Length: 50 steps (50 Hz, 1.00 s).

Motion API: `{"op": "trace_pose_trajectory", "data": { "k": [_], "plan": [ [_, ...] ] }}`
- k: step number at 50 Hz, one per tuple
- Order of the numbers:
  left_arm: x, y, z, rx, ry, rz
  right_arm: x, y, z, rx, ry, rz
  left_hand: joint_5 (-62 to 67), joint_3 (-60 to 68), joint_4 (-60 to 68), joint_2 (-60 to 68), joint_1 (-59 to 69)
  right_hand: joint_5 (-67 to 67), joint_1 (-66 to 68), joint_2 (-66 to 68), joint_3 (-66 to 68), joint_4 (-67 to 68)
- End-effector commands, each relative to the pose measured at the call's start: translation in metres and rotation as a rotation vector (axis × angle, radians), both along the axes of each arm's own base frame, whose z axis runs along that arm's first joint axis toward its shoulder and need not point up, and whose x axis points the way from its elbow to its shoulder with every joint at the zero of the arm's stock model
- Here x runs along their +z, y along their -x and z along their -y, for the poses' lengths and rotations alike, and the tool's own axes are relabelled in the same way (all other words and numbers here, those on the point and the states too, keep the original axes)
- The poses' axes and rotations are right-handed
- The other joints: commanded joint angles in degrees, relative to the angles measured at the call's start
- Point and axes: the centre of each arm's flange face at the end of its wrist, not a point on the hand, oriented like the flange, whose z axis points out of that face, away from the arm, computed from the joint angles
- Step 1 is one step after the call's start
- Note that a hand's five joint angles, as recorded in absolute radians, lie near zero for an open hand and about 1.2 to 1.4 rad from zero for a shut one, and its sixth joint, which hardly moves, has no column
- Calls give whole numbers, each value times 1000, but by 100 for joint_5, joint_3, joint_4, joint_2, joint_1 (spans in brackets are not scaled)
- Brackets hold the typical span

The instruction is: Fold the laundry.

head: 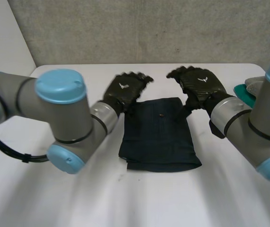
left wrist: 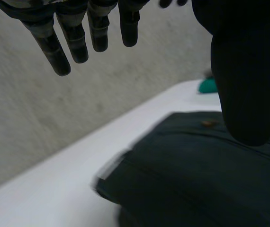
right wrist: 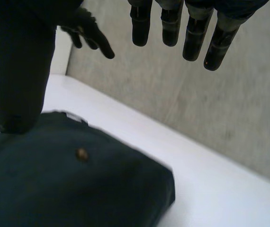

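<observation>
We find the left hand [head: 125, 90] and the right hand [head: 199, 85] poised over the far corners of a dark garment [head: 158, 135], one hand to each corner. Neither has hold of anything. The left hand's fingers [left wrist: 78, 42] hang straight and slightly spread, and the right hand's are the same in its own wrist view. Each thumb points down toward the cloth, but we cannot tell whether the tips touch it. The garment lies flat on the white table [head: 54, 198], beneath the thumbs and back from the fingertips toward the palms. A small button [right wrist: 82, 153] sits on its top layer just beside the right thumb. It is already a compact rectangle with stacked layers along the edge farthest from the fingers, so we judge the folding largely done. What remains is perhaps one more fold or some smoothing. A teal thing [head: 243, 92] lies off to the right hand's outer side.
</observation>
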Motion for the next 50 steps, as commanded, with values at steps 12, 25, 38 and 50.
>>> {"op": "trace_pose_trajectory", "data": {
  "k": [12,25,38,50],
  "plan": [
    [-89,3,-9,8,-136,338,-108,-9,35,36,-196,-319,-274,-225,-180,-167,-83,-367,-164,-279,-241,-350],
    [-19,-2,-1,10,-2,253,-51,5,33,-58,22,-372,-274,-225,-180,-167,-83,-367,-164,-279,-241,-350],
    [85,-20,-20,-110,85,51,-25,21,-19,-62,97,-310,-274,-225,-180,-167,-83,-367,-164,-279,-241,-350],
    [106,-32,-32,-244,2,7,-90,2,-66,56,84,-307,-274,-225,-180,-167,-83,-367,-164,-279,-241,-350]
  ]
}}
